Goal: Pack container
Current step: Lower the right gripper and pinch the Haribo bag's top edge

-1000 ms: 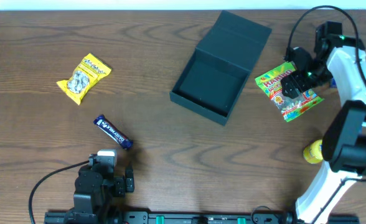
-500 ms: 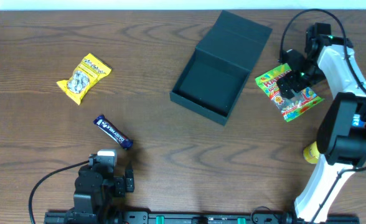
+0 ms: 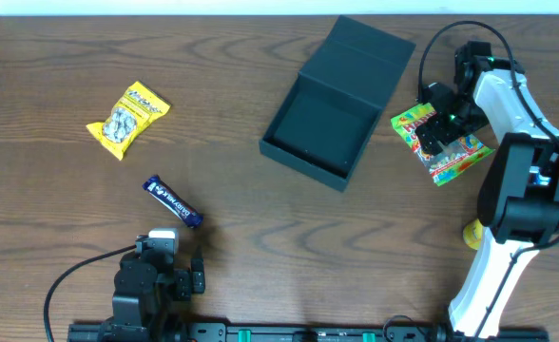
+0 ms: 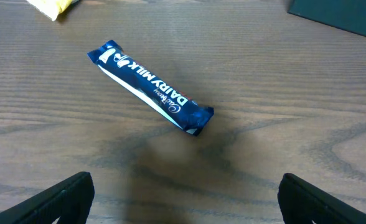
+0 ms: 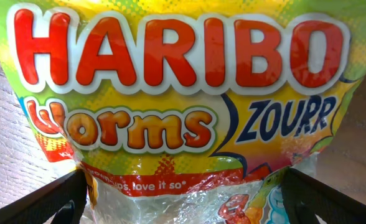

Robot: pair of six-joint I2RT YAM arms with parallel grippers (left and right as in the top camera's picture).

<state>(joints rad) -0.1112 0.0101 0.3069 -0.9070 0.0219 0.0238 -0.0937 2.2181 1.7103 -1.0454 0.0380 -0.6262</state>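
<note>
The right fingers (image 5: 46, 199) are spread wide, one at each lower corner of the right wrist view, gripping nothing. Between them and filling that view lies a Haribo bag (image 5: 183, 93) printed "Worms" and "Zourr", very close under the camera; whether the fingers touch it cannot be told. In the overhead view this arm reaches up the right side of the frame and its head sits over the left part of the bag (image 3: 460, 157), which lies flat on the desk (image 3: 51, 190) at the upper right.

Just left of the bag is the container (image 3: 322, 123), in the upper middle of the overhead frame. It sits turned at an angle, open, its flap lid laid back toward the top edge. Nothing lies in the part of its inside that shows. The bag's left corner is just beside the container's right wall; whether they touch is unclear.

The left fingers (image 4: 58, 199) are also released and wide apart, at the lower corners of the left wrist view, holding nothing. Ahead of them, apart from both, a blue Dairy Milk bar (image 4: 150, 87) lies slanted on the desk. Overhead, this arm rests at the lower left of the frame with the bar (image 3: 173, 201) just above it.

A yellow packet (image 3: 127, 118) lies at the upper left, well apart from the container. A small yellow thing (image 3: 476, 233) shows at the right edge, partly hidden behind the right arm.
</note>
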